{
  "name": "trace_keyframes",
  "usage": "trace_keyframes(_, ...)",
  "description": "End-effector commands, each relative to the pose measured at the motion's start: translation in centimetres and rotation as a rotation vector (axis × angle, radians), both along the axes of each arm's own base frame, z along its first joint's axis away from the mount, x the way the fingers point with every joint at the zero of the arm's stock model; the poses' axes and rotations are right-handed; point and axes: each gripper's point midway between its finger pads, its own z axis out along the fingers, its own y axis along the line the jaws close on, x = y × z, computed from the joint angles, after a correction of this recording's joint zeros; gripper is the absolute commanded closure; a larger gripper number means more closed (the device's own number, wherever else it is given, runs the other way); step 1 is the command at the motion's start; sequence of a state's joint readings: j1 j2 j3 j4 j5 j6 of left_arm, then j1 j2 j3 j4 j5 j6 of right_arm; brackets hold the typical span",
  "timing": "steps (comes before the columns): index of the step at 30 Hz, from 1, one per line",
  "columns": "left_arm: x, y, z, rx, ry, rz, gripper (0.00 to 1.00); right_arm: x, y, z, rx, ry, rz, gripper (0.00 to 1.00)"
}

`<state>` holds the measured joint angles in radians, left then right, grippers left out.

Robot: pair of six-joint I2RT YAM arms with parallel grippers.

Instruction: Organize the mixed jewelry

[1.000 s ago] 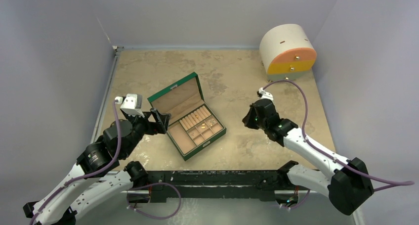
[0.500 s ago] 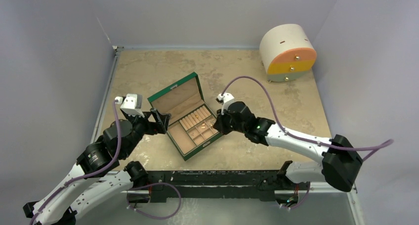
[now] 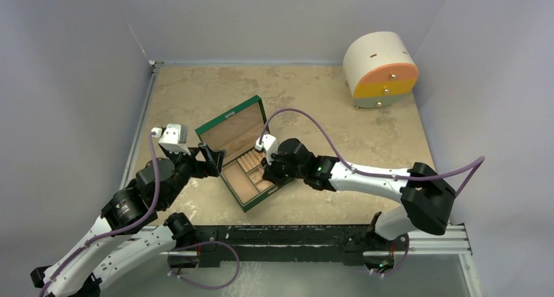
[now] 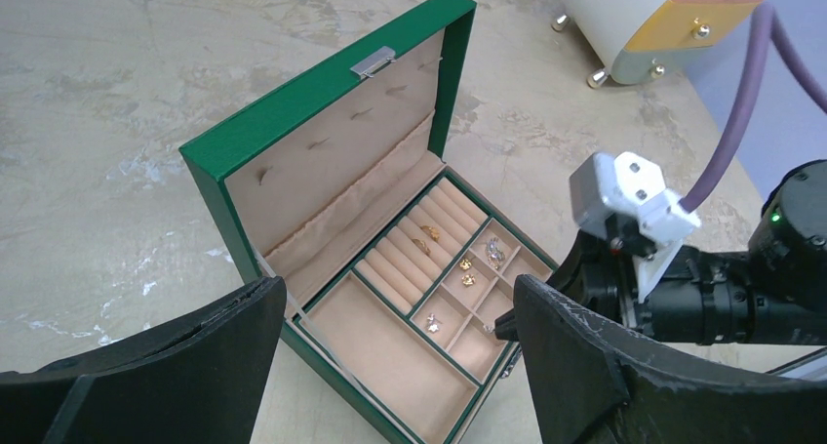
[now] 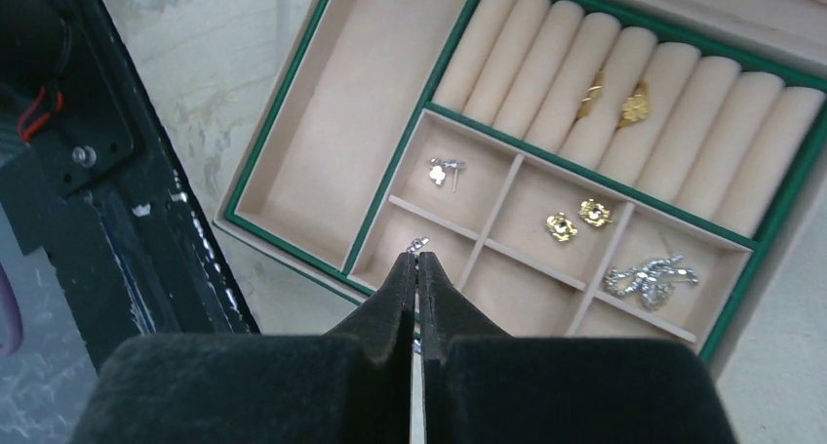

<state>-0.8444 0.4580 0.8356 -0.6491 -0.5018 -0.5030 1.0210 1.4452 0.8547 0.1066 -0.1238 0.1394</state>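
Right wrist view is taken up by the open green box, over whose small near compartments the right gripper is held with its jaws pressed tight together. A tiny silver piece is seen right at the tips. Whether it is pinched there or lies loose in the compartment below cannot be told, though a pinch for delivery into that cell is judged likely. The rest of the jewelry is already sorted by kind. Two gold rings are pushed between the padded rolls, a silver earring is laid alone in one cell, a pair of gold earrings in the next, and a sparkling silver piece in a third. The left gripper is kept at the box's left, jaws spread wide with nothing grasped, apparently parked out of the way. The box is set on a mottled beige table enclosed by plain pale walls. A round drawer cabinet is stood at the far right corner, well apart from the box.
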Motion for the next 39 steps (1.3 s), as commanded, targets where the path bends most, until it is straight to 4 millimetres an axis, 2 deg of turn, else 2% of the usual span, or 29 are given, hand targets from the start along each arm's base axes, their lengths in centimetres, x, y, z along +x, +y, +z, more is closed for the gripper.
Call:
trace_keyframes(1,0.2,0.0,1.0,-0.02,-0.034,0.002,0.13,-0.3,2.2,1.7,0.034,-0.084,0.102,1.0)
trace_keyframes(12,0.2,0.0,1.0,-0.018,-0.034,0.001,0.13,0.0,2.5,-0.5,-0.056,-0.061,0.091,1.0)
trace_keyframes(27,0.2,0.0,0.9,-0.016,-0.032,0.002,0.13,-0.1,2.1,-1.4,-0.092,-0.049,0.091,0.98)
trace_keyframes(33,0.3,-0.1,0.8,-0.013,-0.029,0.0,0.13,0.1,1.9,-1.5,-0.09,-0.054,0.069,0.87)
trace_keyframes(39,0.3,-0.2,0.8,-0.011,-0.027,0.0,0.13,0.2,2.0,-1.5,-0.091,-0.059,0.064,0.88)
